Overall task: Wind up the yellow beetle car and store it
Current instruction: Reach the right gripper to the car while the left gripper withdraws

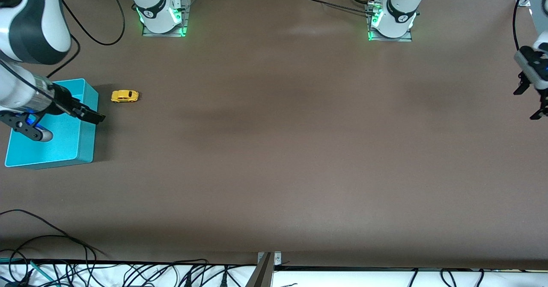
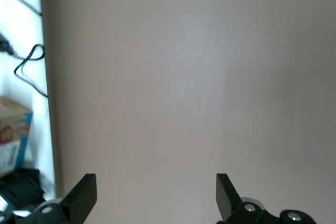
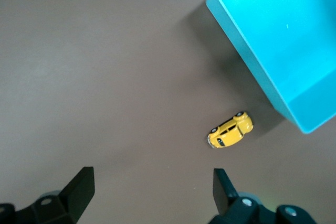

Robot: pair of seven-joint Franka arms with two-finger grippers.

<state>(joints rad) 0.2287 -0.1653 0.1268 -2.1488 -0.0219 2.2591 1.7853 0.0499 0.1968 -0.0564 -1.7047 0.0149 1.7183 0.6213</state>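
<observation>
The yellow beetle car stands on the brown table beside the turquoise bin, toward the right arm's end of the table. It rests on its wheels and nothing touches it. My right gripper hangs high over bare table beside the bin, open, with nothing between its fingers. My left gripper waits over the left arm's end of the table, open and empty, with only bare table under it.
Both arm bases stand along the table edge farthest from the front camera. Loose cables lie along the nearest edge, by a metal bracket. A cardboard box sits off the table past the left gripper.
</observation>
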